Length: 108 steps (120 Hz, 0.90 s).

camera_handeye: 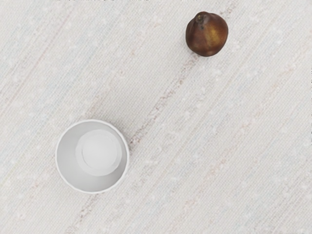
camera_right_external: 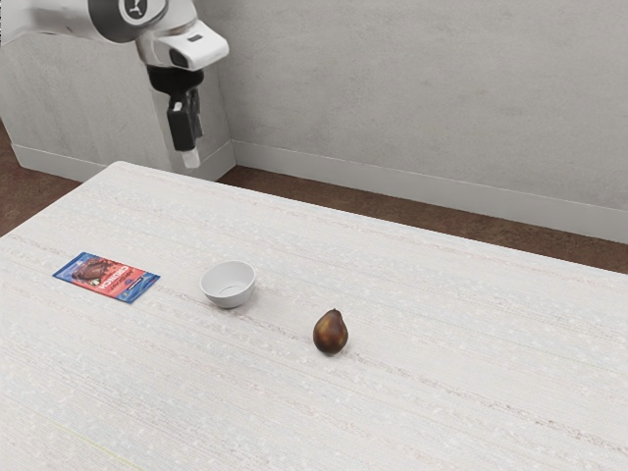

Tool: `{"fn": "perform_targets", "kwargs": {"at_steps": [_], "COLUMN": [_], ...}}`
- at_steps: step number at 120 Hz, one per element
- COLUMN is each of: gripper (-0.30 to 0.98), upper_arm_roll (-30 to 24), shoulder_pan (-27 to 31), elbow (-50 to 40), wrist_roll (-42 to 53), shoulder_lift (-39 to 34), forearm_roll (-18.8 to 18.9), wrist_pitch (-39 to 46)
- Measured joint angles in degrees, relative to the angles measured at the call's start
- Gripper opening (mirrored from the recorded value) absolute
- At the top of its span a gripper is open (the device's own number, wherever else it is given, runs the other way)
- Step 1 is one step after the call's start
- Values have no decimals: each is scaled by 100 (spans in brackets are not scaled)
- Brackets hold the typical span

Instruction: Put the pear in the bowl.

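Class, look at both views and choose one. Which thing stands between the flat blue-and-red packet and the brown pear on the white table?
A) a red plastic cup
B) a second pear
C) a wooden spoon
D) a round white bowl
D: in the exterior view, the round white bowl stands between the flat blue-and-red packet and the brown pear.
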Motion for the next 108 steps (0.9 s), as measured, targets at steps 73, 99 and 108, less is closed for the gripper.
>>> {"fn": "perform_targets", "kwargs": {"at_steps": [73,99,108], "gripper": [68,68,68], "upper_arm_roll": [-594,-650,-654], "shoulder_pan": [-106,-132,-170], "elbow": [738,959,1004], "wrist_roll": [1324,1329,1335], "shoulder_lift": [1719,2479,2651], "forearm_roll": [-687,-1037,-1102], "wrist_pitch": [155,286,327]}}
